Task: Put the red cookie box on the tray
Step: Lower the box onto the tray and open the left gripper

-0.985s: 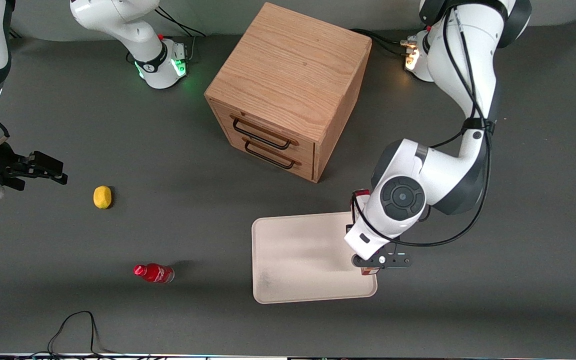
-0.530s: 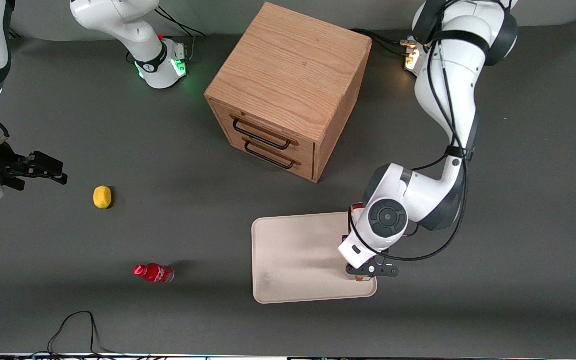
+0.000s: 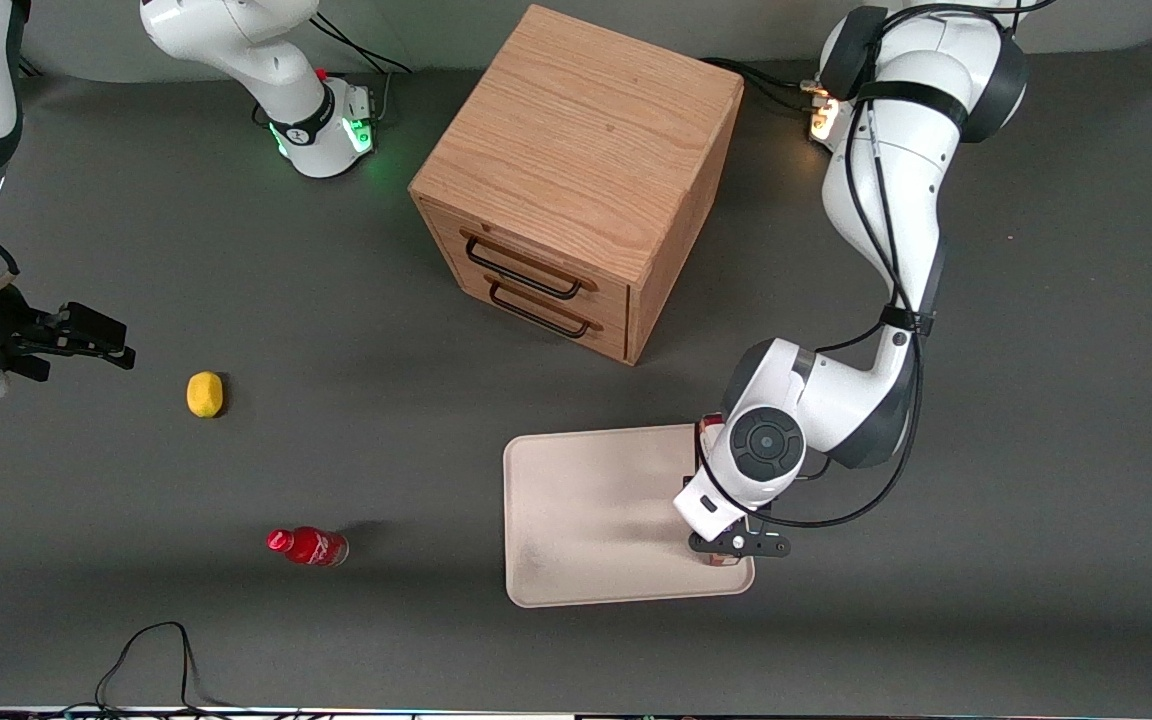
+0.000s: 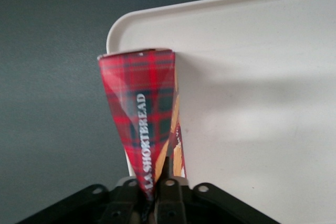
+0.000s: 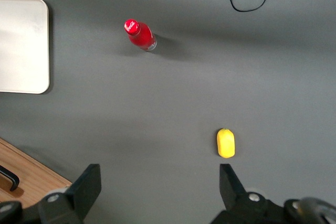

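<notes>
The red cookie box (image 4: 144, 119), a tartan carton, hangs lengthwise from my left gripper (image 4: 153, 184), which is shut on its upper end. Its lower end sits at the tray (image 4: 262, 77) just inside a rounded corner; whether it touches the tray floor I cannot tell. In the front view the wrist covers most of the box (image 3: 707, 425), and the gripper (image 3: 726, 545) hovers over the tray (image 3: 586, 520) along its edge toward the working arm's end. The right wrist view shows only part of the tray (image 5: 21, 45).
A wooden two-drawer cabinet (image 3: 576, 180) stands farther from the front camera than the tray. A yellow lemon (image 3: 204, 393) and a small red bottle (image 3: 308, 546) lie toward the parked arm's end. A black cable (image 3: 146, 650) loops near the table's front edge.
The left arm has sunk lower and shifted slightly toward the tray's middle, carrying the box with it. The grip has not changed.
</notes>
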You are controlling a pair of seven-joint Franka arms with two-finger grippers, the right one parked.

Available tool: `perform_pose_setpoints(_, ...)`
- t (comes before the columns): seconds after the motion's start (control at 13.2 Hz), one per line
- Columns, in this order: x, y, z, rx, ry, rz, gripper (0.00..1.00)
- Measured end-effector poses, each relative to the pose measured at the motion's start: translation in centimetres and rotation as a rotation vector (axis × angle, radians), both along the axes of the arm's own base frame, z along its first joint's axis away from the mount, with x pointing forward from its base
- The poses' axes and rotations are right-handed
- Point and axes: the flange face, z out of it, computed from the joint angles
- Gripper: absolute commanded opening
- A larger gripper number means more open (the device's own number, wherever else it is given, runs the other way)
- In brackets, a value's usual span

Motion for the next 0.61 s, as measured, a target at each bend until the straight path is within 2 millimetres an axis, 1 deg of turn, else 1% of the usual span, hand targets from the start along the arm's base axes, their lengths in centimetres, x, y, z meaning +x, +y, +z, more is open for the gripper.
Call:
perform_pose_setpoints(0.23, 0.1, 0.0, 0.3, 0.006, -0.008, 0.009, 1.00)
perform_pose_setpoints(0.3, 0.2, 0.1, 0.8, 0.004, -0.014, 0.014, 1.00)
perform_pose_setpoints(0.38, 0.2, 0.2, 2.0, 0.002, -0.020, 0.021, 1.00)
perform_pose_setpoints(0.45, 0.2, 0.4, 3.7, 0.006, -0.016, 0.030, 1.00)
perform_pose_setpoints(0.61, -0.2, 1.2, 8.8, 0.019, -0.001, 0.054, 1.00)
